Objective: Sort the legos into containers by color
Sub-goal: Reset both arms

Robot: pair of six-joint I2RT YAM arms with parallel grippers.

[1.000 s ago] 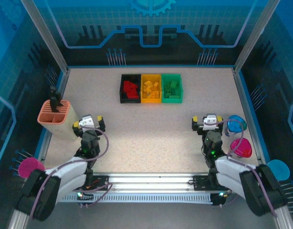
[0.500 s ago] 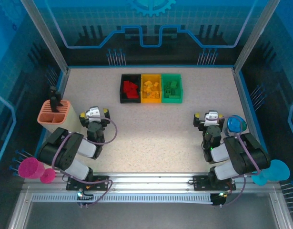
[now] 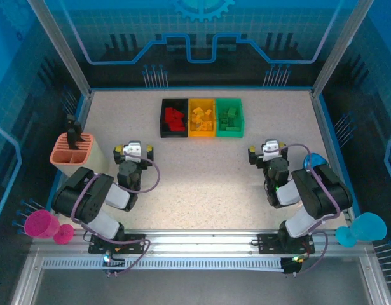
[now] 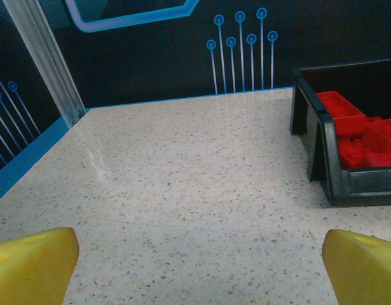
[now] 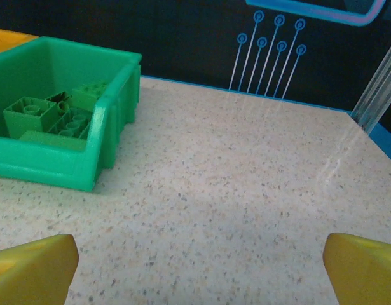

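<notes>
Tool state first: the left tool (image 3: 134, 151) and the right tool (image 3: 270, 149) both stand released, their yellow fingers (image 4: 33, 264) spread wide with nothing between them, well above the bare counter (image 3: 201, 181). Red legos (image 3: 175, 119) lie in the black bin (image 3: 162, 118), yellow-orange legos (image 3: 201, 119) in the yellow bin (image 3: 202, 134), and green legos (image 3: 229, 117) in the green bin (image 3: 241, 118). The three bins touch in a row at the counter's far middle, well apart from both tools. A salmon-pink holder (image 3: 72, 152) stands at the left edge.
</notes>
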